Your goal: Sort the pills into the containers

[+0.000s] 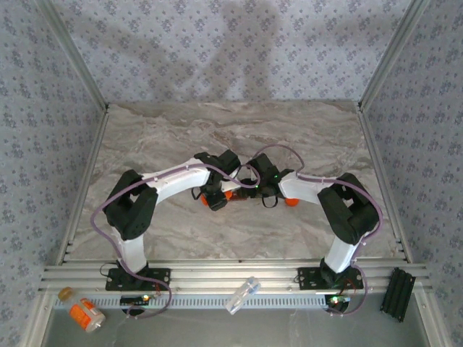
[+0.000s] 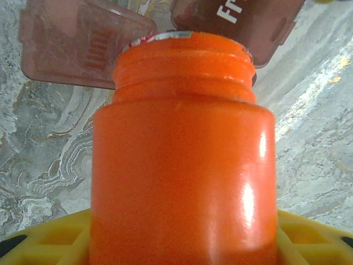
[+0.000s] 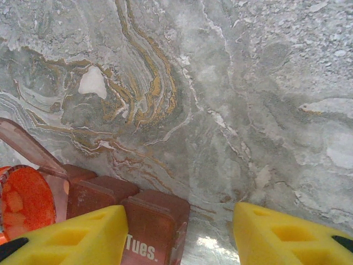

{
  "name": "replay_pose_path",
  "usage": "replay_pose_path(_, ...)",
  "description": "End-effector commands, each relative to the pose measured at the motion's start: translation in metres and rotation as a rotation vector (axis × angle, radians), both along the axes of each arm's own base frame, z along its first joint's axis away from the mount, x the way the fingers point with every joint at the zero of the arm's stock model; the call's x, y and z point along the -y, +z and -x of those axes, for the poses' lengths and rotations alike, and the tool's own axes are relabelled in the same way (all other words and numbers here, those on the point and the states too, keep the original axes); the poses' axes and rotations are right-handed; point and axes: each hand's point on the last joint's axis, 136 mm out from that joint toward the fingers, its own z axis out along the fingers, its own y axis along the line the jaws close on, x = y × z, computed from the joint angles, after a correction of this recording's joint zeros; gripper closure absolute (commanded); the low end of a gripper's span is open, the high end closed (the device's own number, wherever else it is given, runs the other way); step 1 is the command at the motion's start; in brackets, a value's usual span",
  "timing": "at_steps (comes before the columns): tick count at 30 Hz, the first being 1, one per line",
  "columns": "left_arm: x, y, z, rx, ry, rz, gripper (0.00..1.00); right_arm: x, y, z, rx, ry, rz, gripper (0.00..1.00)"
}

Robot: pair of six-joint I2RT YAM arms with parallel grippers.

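Left wrist view: the left gripper (image 2: 176, 243) is clamped around one open orange bottle (image 2: 182, 154), a yellow finger on each side of its body. The bottle's uncapped mouth is at the red-brown pill box (image 2: 83, 49), which has two translucent lids flipped up, one marked "Fri".

In the right wrist view, the right gripper (image 3: 181, 223) has its yellow fingers (image 3: 276, 237) spread. The box's "Tues." compartment lies just beside the left finger, and bare table (image 3: 248, 83) shows between the box and the right finger, so nothing is pinched. The bottle's mouth is at the left edge of this view, and its contents are too blurred to count.

From the top external view, both arms meet near the middle of the table, where the single pill box sits under them. On the near ledge, off the marble, are one white-capped orange bottle (image 1: 85, 314) at the left, one clear tube (image 1: 242, 295) between the arm bases, and one black ribbed block (image 1: 398, 293) at the right. That makes two orange bottles, one tube and one box.
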Motion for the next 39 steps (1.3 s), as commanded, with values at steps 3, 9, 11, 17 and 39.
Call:
replay_pose_path(3,-0.001,-0.008,0.010,-0.008,-0.004,0.033,1.00,0.012,-0.030,0.020,-0.094,0.003,0.080,0.45)
replay_pose_path(9,0.001,-0.006,0.010,0.009,0.035,0.119,1.00,0.013,-0.031,0.021,-0.098,-0.001,0.082,0.45)
replay_pose_path(11,0.002,-0.005,0.010,0.014,0.045,0.145,1.00,0.013,-0.031,0.020,-0.099,-0.004,0.082,0.45)
replay_pose_path(17,0.006,-0.003,0.010,0.026,0.061,0.213,1.00,0.013,-0.031,0.020,-0.100,-0.005,0.082,0.45)
replay_pose_path(39,0.013,0.027,0.010,0.115,0.124,0.491,1.00,0.011,-0.024,0.017,-0.095,-0.011,0.076,0.45)
